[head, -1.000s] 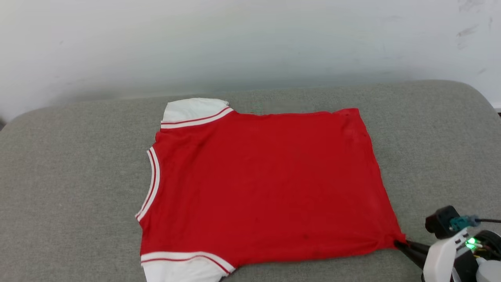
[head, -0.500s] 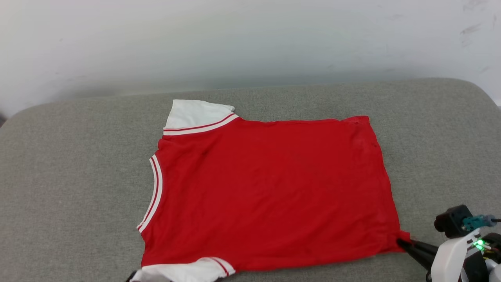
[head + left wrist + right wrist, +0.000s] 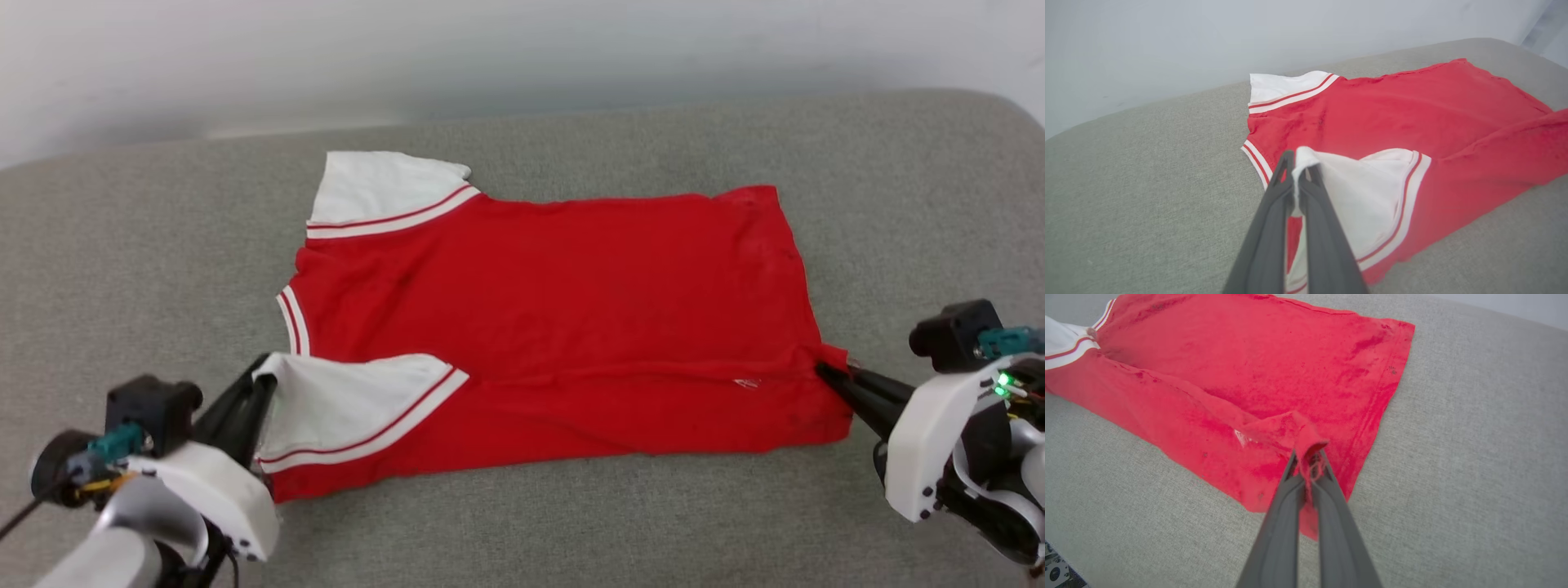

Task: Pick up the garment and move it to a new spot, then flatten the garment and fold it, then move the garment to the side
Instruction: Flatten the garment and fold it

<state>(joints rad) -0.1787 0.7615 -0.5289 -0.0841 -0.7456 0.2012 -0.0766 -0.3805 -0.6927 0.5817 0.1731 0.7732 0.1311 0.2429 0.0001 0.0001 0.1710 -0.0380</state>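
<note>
Jaws on both arms are pinched tight on cloth. On the left gripper [image 3: 1299, 163], the two dark fingers meet with a fold of white sleeve edge squeezed between their tips. The near sleeve [image 3: 351, 408] is raised at that pinch and lies turned over the red body, and its striped seam slants away from the tips toward the other arm. On the right gripper [image 3: 1308, 457] the fingers are likewise pressed together, with a small bunched corner of red hem caught between the tips and a few loose threads hanging at the pinch.

The garment [image 3: 571, 310] stretches from one gripper to the other on a grey upholstered cushion [image 3: 122, 245], its collar end by the left tips and its hem end by the right tips. The strip nearest the robot is doubled over the body, and its lifted edge runs as a low ridge from one pair of tips to the other. A small white tag [image 3: 747, 382] shows on that ridge, close to the right tips. Beyond the ridge the shirt lies flat against the cushion. The striped collar trim [image 3: 292, 320] sits just beyond the left tips, and the far sleeve [image 3: 384, 188] lies spread flat farther out past them. A pale wall [image 3: 490, 49] rises behind the cushion, well beyond both grippers.
</note>
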